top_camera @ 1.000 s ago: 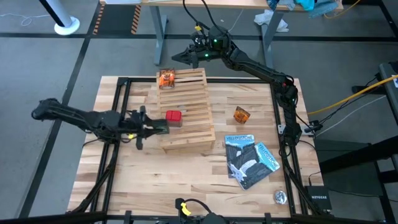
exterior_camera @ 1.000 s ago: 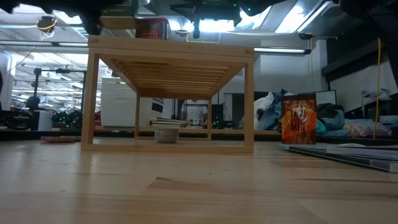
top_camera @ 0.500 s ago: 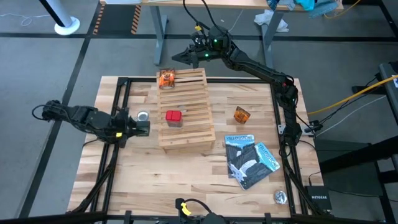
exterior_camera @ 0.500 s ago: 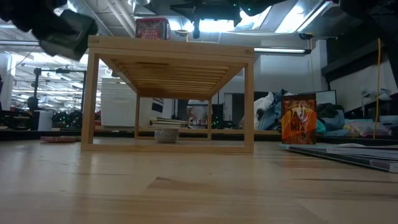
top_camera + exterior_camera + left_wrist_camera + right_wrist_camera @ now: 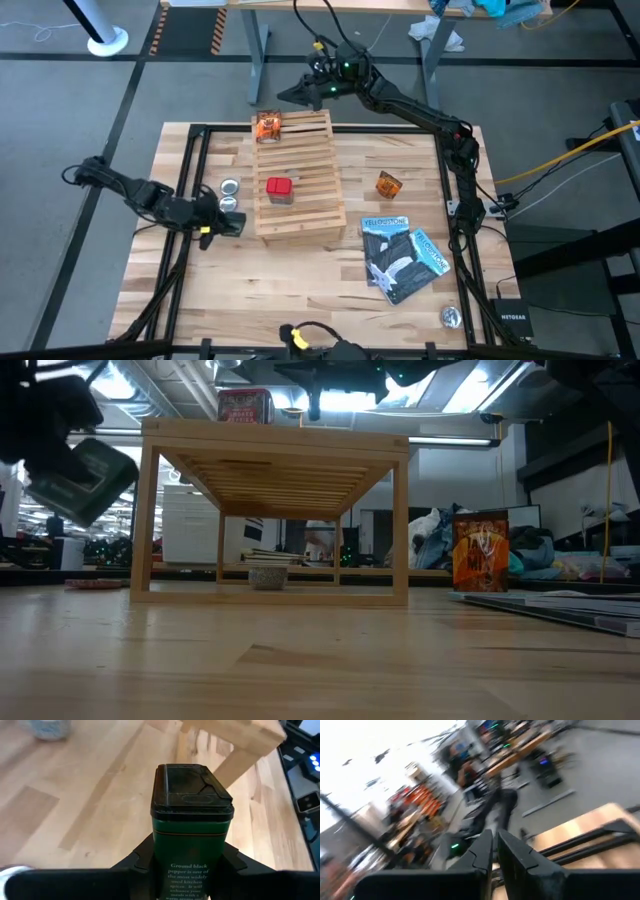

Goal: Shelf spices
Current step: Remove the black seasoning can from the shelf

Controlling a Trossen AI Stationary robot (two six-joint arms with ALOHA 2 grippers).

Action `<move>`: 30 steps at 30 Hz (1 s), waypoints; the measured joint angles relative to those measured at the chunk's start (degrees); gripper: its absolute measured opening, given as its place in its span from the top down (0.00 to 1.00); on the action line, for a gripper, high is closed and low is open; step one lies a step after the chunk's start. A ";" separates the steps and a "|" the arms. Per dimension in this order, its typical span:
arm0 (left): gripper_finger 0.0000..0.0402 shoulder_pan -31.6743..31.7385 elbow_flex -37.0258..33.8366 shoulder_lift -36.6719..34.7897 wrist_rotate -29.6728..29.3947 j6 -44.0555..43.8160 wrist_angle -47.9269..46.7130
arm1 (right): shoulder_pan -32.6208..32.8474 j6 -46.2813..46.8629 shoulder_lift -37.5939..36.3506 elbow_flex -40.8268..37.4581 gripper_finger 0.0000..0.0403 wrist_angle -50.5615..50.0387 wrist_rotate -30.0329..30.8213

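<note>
Left pincer point(image 5: 232, 226) clamped on a dark green pepper tin point(image 5: 192, 815), its fingers point(image 5: 145, 857) pressed to the tin's two sides, black lid pointing away from the wrist. A second ago this pincer reached over the near edge of the shelf point(image 5: 296, 178); it has since drawn back off the rack and now hangs above the table point(image 5: 300, 280), just beside the shelf's corner post, with the tin carried along. The withdrawal has uncovered a round silver tin point(image 5: 230, 187) on the table, just beyond the pincer. In the low view the tin point(image 5: 80, 482) shows tilted, below the level of the shelf top point(image 5: 275, 430).

The red box point(image 5: 279, 189) lies on the slats, near the pincer; one orange packet point(image 5: 267, 126) sits at the rack's far corner, another point(image 5: 389, 184) stands on the table past the shelf.

Right pincer point(image 5: 291, 93), fingers together, unmoved beyond the table's far edge.
</note>
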 joint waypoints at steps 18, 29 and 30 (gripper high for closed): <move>0.75 -1.86 -10.14 -0.31 -2.26 2.65 17.00 | 3.29 -45.95 -8.14 -0.02 0.92 -38.23 3.84; 0.75 -1.84 -10.14 -1.03 -5.45 7.17 19.59 | 8.03 -48.73 -8.32 -1.96 0.92 -47.48 6.69; 0.75 -1.82 -10.14 -1.03 -5.49 7.23 19.55 | 8.04 -48.67 -8.31 -2.22 0.92 -48.23 6.73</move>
